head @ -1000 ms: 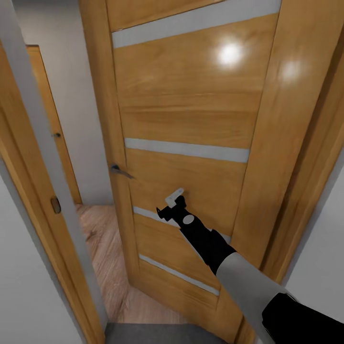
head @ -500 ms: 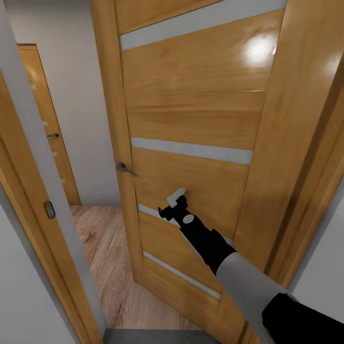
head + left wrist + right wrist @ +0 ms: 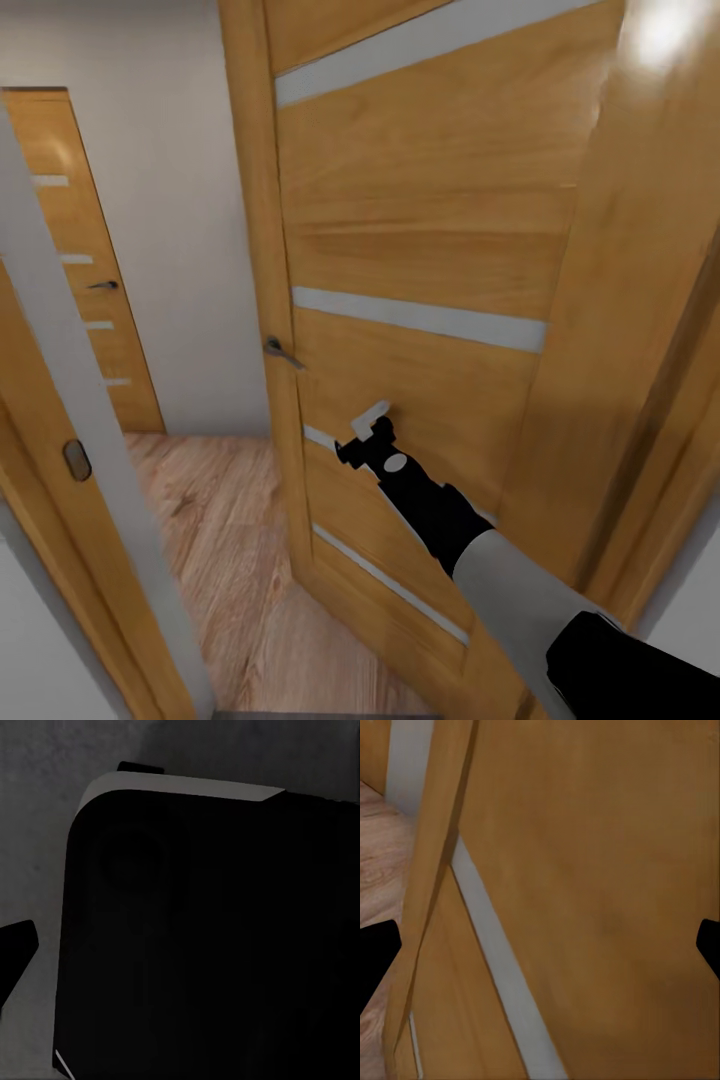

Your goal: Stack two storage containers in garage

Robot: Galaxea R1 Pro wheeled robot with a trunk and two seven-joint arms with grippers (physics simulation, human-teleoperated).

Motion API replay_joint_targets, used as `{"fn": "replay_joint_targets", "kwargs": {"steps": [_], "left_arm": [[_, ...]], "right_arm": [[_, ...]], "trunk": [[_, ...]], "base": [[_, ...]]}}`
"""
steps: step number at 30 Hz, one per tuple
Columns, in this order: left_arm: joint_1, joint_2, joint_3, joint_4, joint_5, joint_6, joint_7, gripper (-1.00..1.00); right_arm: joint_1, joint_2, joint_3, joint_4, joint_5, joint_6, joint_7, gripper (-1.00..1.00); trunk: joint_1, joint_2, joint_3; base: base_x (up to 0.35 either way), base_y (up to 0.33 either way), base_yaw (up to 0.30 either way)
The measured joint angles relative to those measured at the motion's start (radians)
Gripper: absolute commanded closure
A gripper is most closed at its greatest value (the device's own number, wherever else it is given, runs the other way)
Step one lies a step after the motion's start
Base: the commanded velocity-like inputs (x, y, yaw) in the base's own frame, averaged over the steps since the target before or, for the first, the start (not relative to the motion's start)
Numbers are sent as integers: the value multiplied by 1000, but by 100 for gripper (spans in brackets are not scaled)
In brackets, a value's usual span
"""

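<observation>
Pushing with the black-and-grey right arm is under way: the right gripper [image 3: 367, 432] is set against the honey-coloured wooden door with pale glazed strips [image 3: 430, 250], its fingers spread wide with nothing held between them. Whether the left gripper is spread or pressed together cannot be told. Beyond the door's small metal lever handle [image 3: 282, 352], a light wood plank floor [image 3: 215, 520] and a second matching door [image 3: 80, 270] are seen. No red-orange storage containers are seen here; this is judged a transit step. Next, the door should be swung wider and the base driven through.
</observation>
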Motion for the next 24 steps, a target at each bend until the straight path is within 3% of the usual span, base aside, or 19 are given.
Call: {"fn": "replay_joint_targets", "kwargs": {"steps": [12, 13, 14, 20, 24], "left_arm": [[0, 0, 0, 0, 0, 0, 0, -100], [0, 0, 0, 0, 0, 0, 0, -100], [0, 0, 0, 0, 0, 0, 0, -100], [0, 0, 0, 0, 0, 0, 0, -100], [0, 0, 0, 0, 0, 0, 0, -100]], "right_arm": [[0, 0, 0, 0, -41, 0, -2, -100], [0, 0, 0, 0, -2, -1, -2, -100], [0, 0, -1, 0, 6, -1, -4, -100], [0, 0, -1, 2, 6, -1, -5, -100], [0, 0, -1, 8, 6, 0, -8, -100]], "trunk": [[0, 0, 0], [0, 0, 0], [0, 0, 0], [0, 0, 0], [0, 0, 0]], "base": [[321, 0, 0], [321, 0, 0], [321, 0, 0], [319, 0, 0], [101, 0, 0]]}}
